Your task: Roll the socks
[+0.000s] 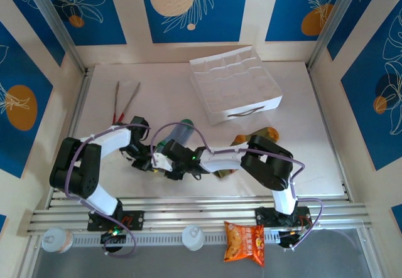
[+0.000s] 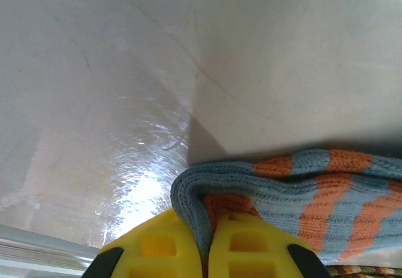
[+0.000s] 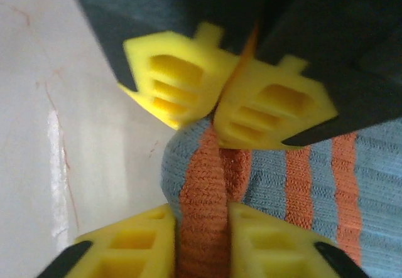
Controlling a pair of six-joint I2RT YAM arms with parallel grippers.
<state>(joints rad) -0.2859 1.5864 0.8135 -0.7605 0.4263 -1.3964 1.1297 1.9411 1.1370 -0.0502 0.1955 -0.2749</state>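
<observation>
A grey-blue knit sock (image 2: 326, 190) with orange stripes lies on the white table, and both grippers are at its folded edge. My left gripper (image 2: 206, 228) is shut on the grey fold of the sock. Facing it, my right gripper (image 3: 202, 228) is closing on the orange cuff band of the sock (image 3: 276, 177), with the left gripper (image 3: 220, 112) just above. In the top view the left gripper (image 1: 151, 163) and right gripper (image 1: 169, 165) meet at the near centre, the sock (image 1: 180, 129) bunched behind them. An olive and orange sock (image 1: 267, 133) lies partly hidden under the right arm.
A white divided box (image 1: 235, 83) stands at the back right. Metal tongs (image 1: 122, 102) lie at the back left. An orange snack packet (image 1: 245, 243) rests on the front rail below the table edge (image 1: 188, 197).
</observation>
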